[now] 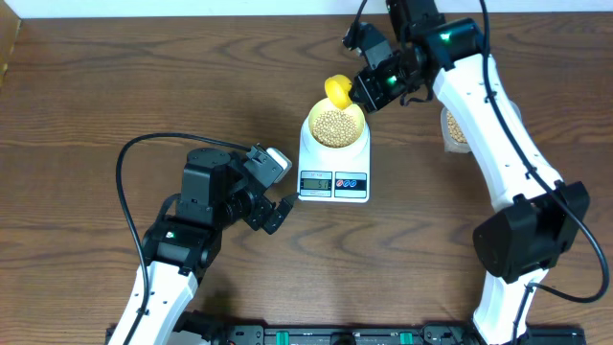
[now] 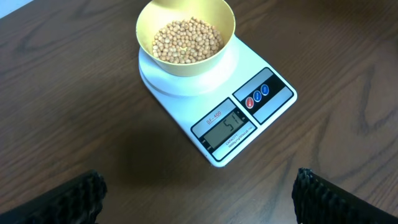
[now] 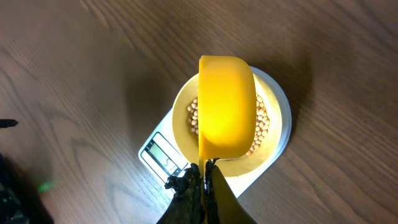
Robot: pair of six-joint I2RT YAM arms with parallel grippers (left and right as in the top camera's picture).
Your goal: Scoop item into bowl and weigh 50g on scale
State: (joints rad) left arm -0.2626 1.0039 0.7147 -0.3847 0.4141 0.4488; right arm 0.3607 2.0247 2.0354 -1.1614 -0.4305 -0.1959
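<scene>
The pale-yellow bowl (image 1: pixel 334 126) sits on the white scale (image 1: pixel 333 168) and holds many tan beans (image 2: pixel 186 40). The scale's display (image 2: pixel 224 126) reads about 51. My right gripper (image 3: pixel 206 177) is shut on the handle of the yellow scoop (image 3: pixel 226 106), which is tipped on its side just above the bowl (image 3: pixel 236 167). In the overhead view the scoop (image 1: pixel 337 91) hangs over the bowl's far rim. My left gripper (image 2: pixel 198 193) is open and empty, just in front of the scale (image 2: pixel 249 134), well above the table.
A clear tub with more beans (image 1: pixel 454 127) stands right of the scale, partly hidden by the right arm. The left arm's base and cables fill the front left.
</scene>
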